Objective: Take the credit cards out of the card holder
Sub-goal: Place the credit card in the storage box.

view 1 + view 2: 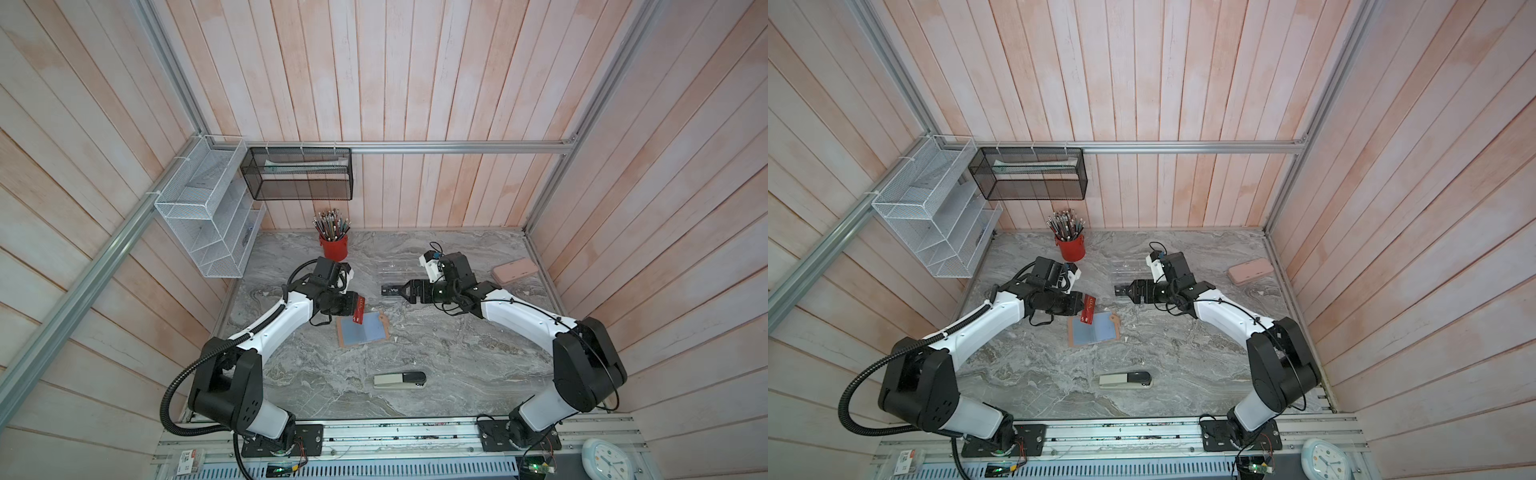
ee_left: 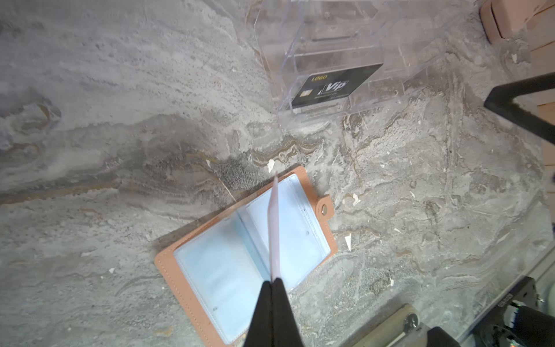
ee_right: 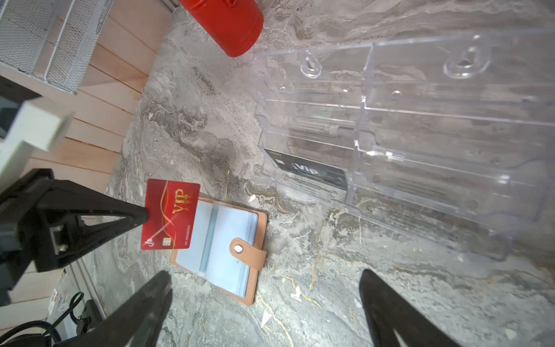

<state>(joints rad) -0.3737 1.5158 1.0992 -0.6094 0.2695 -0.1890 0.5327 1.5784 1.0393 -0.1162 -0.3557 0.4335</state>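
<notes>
Credit cards (image 3: 168, 228): we log red card (image 3: 172, 210) pinched in left gripper (image 3: 147, 215) above card holder (image 3: 223, 255); black card (image 3: 309, 171) in rack (image 3: 435, 126); teal unseen; right gripper (image 3: 265, 275) wide, empty.

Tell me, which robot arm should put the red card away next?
Left, probably. The left gripper is shut on the red card, lifted above the open card holder. The right gripper is open and empty, near the clear rack holding the black card.
</notes>
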